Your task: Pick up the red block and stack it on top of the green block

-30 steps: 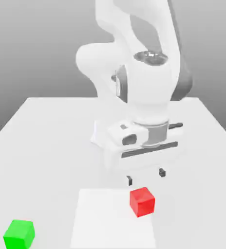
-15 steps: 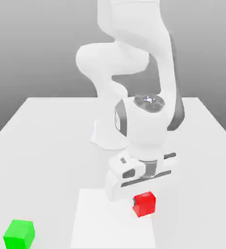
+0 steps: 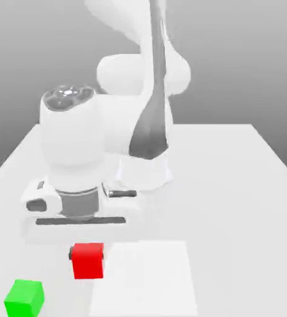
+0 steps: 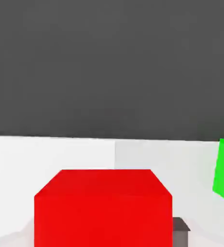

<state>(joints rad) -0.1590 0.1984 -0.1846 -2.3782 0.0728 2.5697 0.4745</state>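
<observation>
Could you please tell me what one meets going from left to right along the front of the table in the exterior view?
Green block → red block, held in the gripper → pale square patch on the table.

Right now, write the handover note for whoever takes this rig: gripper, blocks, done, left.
Gripper: shut on the red block, carrying it.
Red block: in the gripper, near the white mat's edge on the exterior view's left, not yet over the green block.
Green block: on the table in the near corner on the exterior view's left, apart from the red block, nothing on it.
Done: red block grasped.
Left: bring it over the green block, set it squarely on top, release.
</observation>
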